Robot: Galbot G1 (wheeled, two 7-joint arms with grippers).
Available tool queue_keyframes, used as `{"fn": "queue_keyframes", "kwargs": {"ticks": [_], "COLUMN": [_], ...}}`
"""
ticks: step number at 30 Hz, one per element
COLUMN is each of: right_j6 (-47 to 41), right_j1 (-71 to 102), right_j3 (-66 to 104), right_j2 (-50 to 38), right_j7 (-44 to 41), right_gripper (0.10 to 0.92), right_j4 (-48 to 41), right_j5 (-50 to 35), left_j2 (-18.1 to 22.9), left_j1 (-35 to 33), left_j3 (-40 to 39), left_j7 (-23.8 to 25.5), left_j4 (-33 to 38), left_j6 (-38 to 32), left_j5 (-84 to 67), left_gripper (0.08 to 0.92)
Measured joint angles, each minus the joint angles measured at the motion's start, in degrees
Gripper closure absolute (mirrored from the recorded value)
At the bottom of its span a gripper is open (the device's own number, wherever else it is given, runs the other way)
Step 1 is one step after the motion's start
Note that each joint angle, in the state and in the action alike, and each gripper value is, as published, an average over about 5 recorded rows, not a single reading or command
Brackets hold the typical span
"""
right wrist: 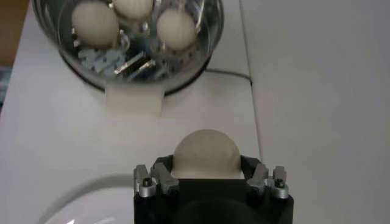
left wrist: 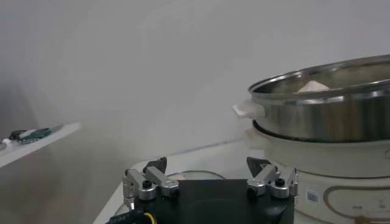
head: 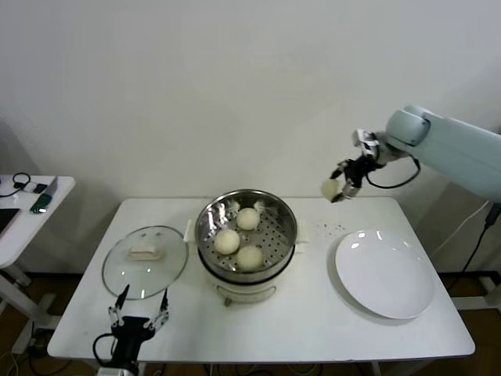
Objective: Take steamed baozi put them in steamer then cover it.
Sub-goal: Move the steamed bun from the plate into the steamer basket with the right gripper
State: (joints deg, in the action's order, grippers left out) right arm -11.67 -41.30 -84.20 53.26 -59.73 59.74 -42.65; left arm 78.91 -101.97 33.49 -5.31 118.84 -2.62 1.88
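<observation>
The baozi are smooth, domed, cream-white buns, and I count four: three sit on the perforated tray inside the steamer (head: 246, 243), and the fourth baozi (head: 331, 189) is clamped in my right claw (head: 338, 190), lifted in the air above the far right part of the table (head: 297, 321), between the steamer and the plate (head: 385, 274) but behind both. From my right wrist, that bun (right wrist: 206, 152) bulges out between the two fingers (right wrist: 159, 171) pressing its sides, with the steamer (right wrist: 131, 49) and its three buns farther on. The steamer is one round shiny steel pot on a cream-white base, standing in the middle of the table, uncovered. One glass lid (head: 145, 261) lies flat on the table just to the steamer's left, with a pale knob at its centre. One flat white plate lies to the steamer's right, with nothing on it. My left claw (head: 138, 316) waits low at the near edge of the table, just in front of the lid, its fingers spread wide and holding nothing.
</observation>
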Motion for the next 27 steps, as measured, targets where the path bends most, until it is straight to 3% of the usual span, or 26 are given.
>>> {"fn": "queue_keyframes", "kwargs": {"ticks": [12,27], "right_j6": [-3.13,-4.53], "right_j1": [-6.45,-5.09], "right_j3": [-11.93,-19.10], "right_j2": [13.05,22.28], "right_j7": [3.47,5.31], "right_gripper": [0.313,0.313], "right_j4": [1.73,1.96], "right_j5": [-13.36,-16.78], "left_j2": [-1.48,-2.87], "left_j1": [0.27,0.60], "left_j3": [-0.37,0.12], "left_j7": [0.01,0.00], "left_j4": [0.94,0.23], "left_j6": [-0.27,-0.76], "left_j5": [0.00,-0.94], "left_gripper": [0.177,0.177]}}
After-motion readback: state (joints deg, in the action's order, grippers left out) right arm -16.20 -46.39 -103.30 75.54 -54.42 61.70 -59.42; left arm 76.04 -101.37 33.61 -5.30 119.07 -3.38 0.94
